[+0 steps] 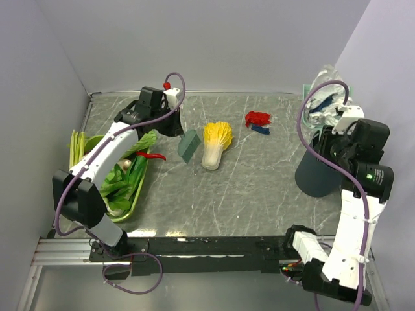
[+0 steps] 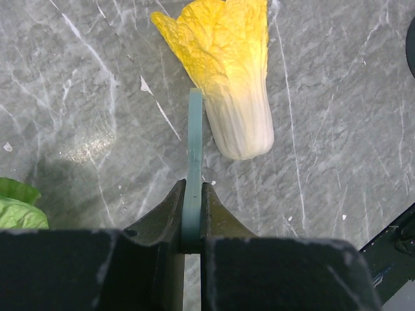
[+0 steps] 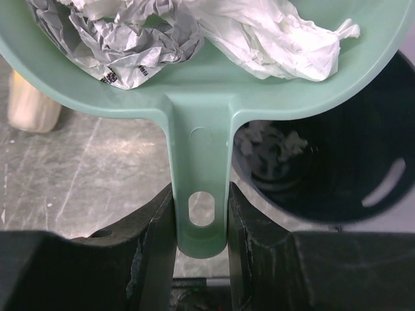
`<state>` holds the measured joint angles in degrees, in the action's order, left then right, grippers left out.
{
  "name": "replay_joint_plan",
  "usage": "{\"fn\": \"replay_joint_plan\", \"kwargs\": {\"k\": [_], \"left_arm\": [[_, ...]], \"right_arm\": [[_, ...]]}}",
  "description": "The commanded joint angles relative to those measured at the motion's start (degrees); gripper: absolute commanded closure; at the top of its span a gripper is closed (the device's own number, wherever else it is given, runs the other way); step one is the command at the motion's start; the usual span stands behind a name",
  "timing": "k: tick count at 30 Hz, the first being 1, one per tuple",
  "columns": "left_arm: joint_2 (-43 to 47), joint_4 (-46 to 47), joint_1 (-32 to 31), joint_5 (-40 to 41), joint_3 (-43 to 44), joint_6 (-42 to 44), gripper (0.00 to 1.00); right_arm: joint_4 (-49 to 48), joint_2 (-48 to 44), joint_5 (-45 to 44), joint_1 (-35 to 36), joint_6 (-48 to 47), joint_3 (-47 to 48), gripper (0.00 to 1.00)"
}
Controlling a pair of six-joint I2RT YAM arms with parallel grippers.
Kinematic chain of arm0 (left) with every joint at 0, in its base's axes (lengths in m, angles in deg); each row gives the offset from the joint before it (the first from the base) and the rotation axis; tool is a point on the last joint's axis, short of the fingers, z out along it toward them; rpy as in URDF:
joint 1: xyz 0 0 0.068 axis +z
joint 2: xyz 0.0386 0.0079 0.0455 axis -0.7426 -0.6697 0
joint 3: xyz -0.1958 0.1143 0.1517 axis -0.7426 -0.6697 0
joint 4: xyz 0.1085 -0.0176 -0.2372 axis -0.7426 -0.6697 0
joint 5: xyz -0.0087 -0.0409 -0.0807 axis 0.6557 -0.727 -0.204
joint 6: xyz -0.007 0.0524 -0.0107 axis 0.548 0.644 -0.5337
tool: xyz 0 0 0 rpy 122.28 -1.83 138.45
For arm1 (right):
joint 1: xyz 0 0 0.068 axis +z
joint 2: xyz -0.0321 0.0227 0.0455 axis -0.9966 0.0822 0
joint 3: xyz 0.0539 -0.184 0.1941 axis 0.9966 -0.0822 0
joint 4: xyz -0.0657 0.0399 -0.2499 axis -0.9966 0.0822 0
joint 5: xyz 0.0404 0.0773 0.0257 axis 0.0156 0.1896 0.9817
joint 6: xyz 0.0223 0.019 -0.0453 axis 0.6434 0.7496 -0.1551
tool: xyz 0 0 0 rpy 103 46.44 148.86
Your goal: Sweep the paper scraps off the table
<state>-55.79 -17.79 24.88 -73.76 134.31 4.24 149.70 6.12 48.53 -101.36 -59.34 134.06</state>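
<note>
L hand [image 2: 192, 194] clamped narrow on 1 flat teal scraper [image 2: 194, 129], seen edge-on, far end just beside the pale base of 1 napa cabbage [image 2: 227, 71]; can't tell if they touch. R hand [image 3: 201, 194] gripped tight on the handle of 1 pale green dustpan [image 3: 198, 110], held up at the far R of the bench [image 1: 259, 194]. Paper scraps [image 3: 259, 32] sit in 3 spots. In the pan: 2 big white wads [image 3: 130, 32], one w/ dark print. More pale paper lies down inside 1 dark round bin [image 3: 337, 162], which shows just under the pan in the R wrist view. On the bench top: 1 red wad [image 1: 258, 118] w/ 1 dark blue bit [image 1: 261, 129] touching its near side, toward the far edge, R of the cabbage & well apart from the scraper. Far L: 1 green tray [image 1: 128, 216] of leafy greens [image 1: 123, 181] w/ 1 red chili [image 1: 150, 155] lying on them.
</note>
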Motion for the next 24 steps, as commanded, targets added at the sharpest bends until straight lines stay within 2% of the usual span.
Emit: {"fn": "replay_joint_plan", "kwargs": {"k": [1, 7, 24], "left_arm": [[2.19, 2.96, -0.05, -1.05, -0.41, -1.76, 0.99], [2.63, 2.7, -0.05, -1.04, -1.29, -2.12, 0.99], [1.13, 1.03, 0.04, 1.5, -0.33, -0.54, 0.99]], "right_arm": [[3.21, -1.77, -3.52, -2.99, 1.14, 1.47, 1.0], [5.05, -2.65, -7.21, -6.24, 0.62, 1.83, 1.0], [0.84, -0.54, -4.67, -24.34, -5.18, -0.37, 1.0]]}}
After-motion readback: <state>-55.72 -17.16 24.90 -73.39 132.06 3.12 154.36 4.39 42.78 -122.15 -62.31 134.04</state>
